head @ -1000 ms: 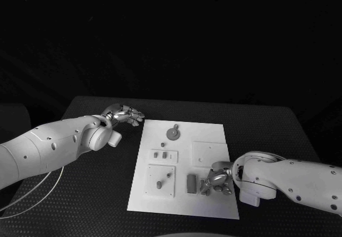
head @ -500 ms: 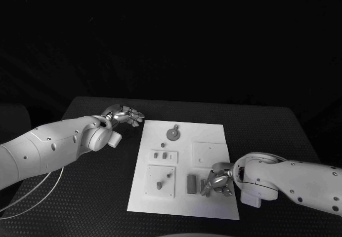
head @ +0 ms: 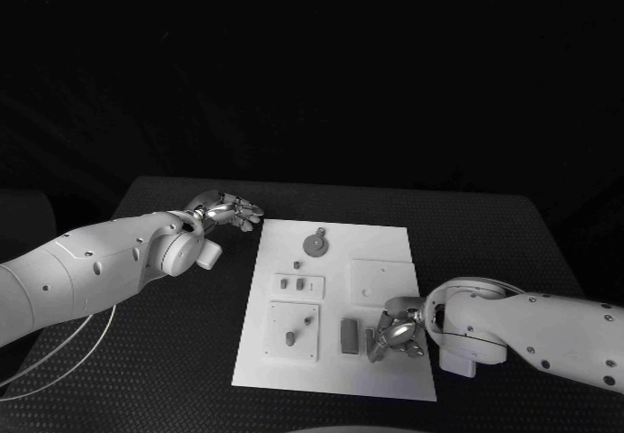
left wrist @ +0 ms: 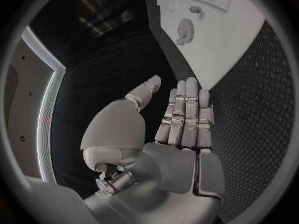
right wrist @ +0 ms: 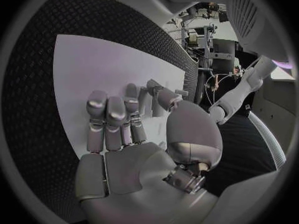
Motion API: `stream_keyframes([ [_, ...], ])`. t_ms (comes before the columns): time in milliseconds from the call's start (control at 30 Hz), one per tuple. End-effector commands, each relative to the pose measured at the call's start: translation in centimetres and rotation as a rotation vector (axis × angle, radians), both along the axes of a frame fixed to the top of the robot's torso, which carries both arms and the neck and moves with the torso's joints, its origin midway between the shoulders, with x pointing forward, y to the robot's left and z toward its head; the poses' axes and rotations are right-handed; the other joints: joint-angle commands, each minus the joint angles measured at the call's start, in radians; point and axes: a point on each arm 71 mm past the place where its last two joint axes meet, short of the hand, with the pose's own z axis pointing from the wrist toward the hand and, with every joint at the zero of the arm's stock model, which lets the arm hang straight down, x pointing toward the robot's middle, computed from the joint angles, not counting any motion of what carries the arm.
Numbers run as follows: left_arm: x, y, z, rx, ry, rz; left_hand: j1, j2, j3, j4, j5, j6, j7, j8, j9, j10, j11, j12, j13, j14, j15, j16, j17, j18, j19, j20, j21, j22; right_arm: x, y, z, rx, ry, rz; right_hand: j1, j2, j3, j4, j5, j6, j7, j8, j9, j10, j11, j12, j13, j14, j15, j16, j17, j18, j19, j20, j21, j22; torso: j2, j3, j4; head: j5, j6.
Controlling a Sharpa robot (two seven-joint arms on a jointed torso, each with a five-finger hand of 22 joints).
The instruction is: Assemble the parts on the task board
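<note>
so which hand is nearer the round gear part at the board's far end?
Left. The left hand sits just off the task board edge beside the gear; the right hand is at the board's near end, far from it.

Black surface [head: 156, 361] with a fine diamond-textured top (the pattern plain in both wrist views), white task board [head: 377, 245] lying flat across its middle, thin pale cable [head: 59, 368] looping over its near left corner
</note>
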Motion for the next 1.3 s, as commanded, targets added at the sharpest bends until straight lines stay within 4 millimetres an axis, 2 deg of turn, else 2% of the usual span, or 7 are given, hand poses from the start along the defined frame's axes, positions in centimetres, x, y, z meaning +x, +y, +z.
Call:
stream_keyframes([
  [33,-0.01,-0.27,0.07,-0.005,-0.002,-0.019,-0.01,0.002,-0.001,0.008,-0.004,-0.005,-0.001,0.001,-0.002,-0.01,0.0,-0.004,-0.002,0.006,0.0,-0.005,0.002,-0.004,0.008,-0.003,-0.006,0.002,0.01,-0.05,-0.24,-0.018,-0.01,0.015,0.008,0.002,-0.003,0.005,-0.004,-0.006,0.005,0.0,0.001,-0.001,-0.008,-0.006,0.001,-0.002,-0.005,-0.004,0.001,0.06,-0.002,-0.003,-0.005,-0.001,0.001,-0.0003,0.0001,0.0,0.0],
  [167,-0.01,-0.31,0.07,-0.005,-0.001,-0.02,-0.01,0.002,-0.001,0.008,-0.004,-0.005,-0.001,0.001,-0.002,-0.01,0.0,-0.004,-0.002,0.006,0.0,-0.005,0.002,-0.004,0.008,-0.003,-0.006,0.002,0.23,-0.07,-0.25,-0.025,-0.026,0.007,0.019,0.021,0.016,0.021,-0.006,-0.001,0.003,0.004,0.003,0.002,-0.01,-0.007,0.0,-0.001,-0.007,-0.004,0.002,0.06,-0.001,-0.004,-0.006,-0.003,0.0,-0.0004,-0.0001,0.0,-0.001],
  [233,-0.01,-0.32,0.07,-0.005,-0.001,-0.021,-0.01,0.002,-0.001,0.008,-0.004,-0.005,-0.001,0.001,-0.002,-0.01,0.0,-0.004,-0.002,0.006,0.0,-0.005,0.002,-0.004,0.008,-0.003,-0.006,0.002,0.32,-0.11,-0.26,-0.029,-0.031,0.0,0.003,0.064,0.031,0.054,-0.006,0.003,0.002,0.007,0.004,0.004,-0.011,-0.008,0.0,0.0,-0.007,-0.003,0.003,0.06,0.0,-0.002,-0.008,-0.005,0.0,-0.0006,-0.0002,0.0,-0.001],
  [400,-0.01,-0.32,0.07,-0.002,-0.003,-0.022,-0.01,0.002,-0.001,0.008,-0.004,-0.005,-0.001,0.001,-0.002,-0.01,0.0,-0.004,-0.002,0.006,0.0,-0.006,0.002,-0.004,0.008,-0.003,-0.006,0.002,0.51,0.19,-0.37,-0.046,-0.036,0.012,0.007,0.103,0.1,0.076,-0.006,0.015,-0.003,0.013,0.006,0.009,-0.015,-0.009,-0.001,0.003,-0.01,0.004,0.01,0.06,-0.004,-0.002,-0.007,-0.003,0.0,-0.0006,0.0,0.001,-0.001],
  [467,-0.02,-0.33,0.08,-0.001,-0.003,-0.022,-0.01,0.002,-0.001,0.008,-0.004,-0.005,-0.001,0.001,-0.002,-0.01,0.0,-0.004,-0.002,0.006,0.0,-0.006,0.003,-0.004,0.008,-0.003,-0.006,0.002,0.6,0.32,-0.45,-0.06,-0.038,0.022,0.013,0.122,0.135,0.062,-0.005,0.02,-0.004,0.016,0.006,0.012,-0.016,-0.009,-0.002,0.004,-0.01,0.007,0.013,0.06,-0.005,-0.001,-0.002,0.001,0.0,-0.0006,0.0007,0.0,0.0],
  [933,-0.06,-0.32,0.08,0.004,-0.004,-0.025,-0.01,0.002,0.0,0.009,-0.004,-0.005,-0.001,0.002,-0.002,-0.01,0.0,-0.004,-0.002,0.006,0.0,-0.006,0.003,-0.004,0.008,-0.003,-0.007,0.002,0.75,0.13,-0.64,-0.09,-0.032,0.03,0.009,0.138,0.168,0.039,-0.006,0.024,-0.005,0.021,0.007,0.018,-0.017,-0.01,-0.002,0.009,-0.009,0.015,0.02,0.06,-0.003,0.002,0.007,0.005,0.0,-0.0008,0.0004,0.001,-0.001],
  [1300,-0.04,-0.36,0.09,0.004,-0.006,-0.025,-0.01,0.002,-0.001,0.009,-0.004,-0.005,-0.001,0.002,-0.002,-0.011,0.0,-0.004,-0.002,0.006,0.0,-0.007,0.004,-0.004,0.008,-0.003,-0.007,0.003,0.76,-0.46,-0.7,-0.066,-0.013,0.018,-0.003,0.123,0.167,0.025,-0.004,0.024,-0.004,0.021,0.006,0.019,-0.016,-0.011,-0.002,0.007,-0.008,0.011,0.016,0.06,-0.003,0.005,0.009,0.006,0.0,-0.0005,0.0001,-0.002,0.004],
])
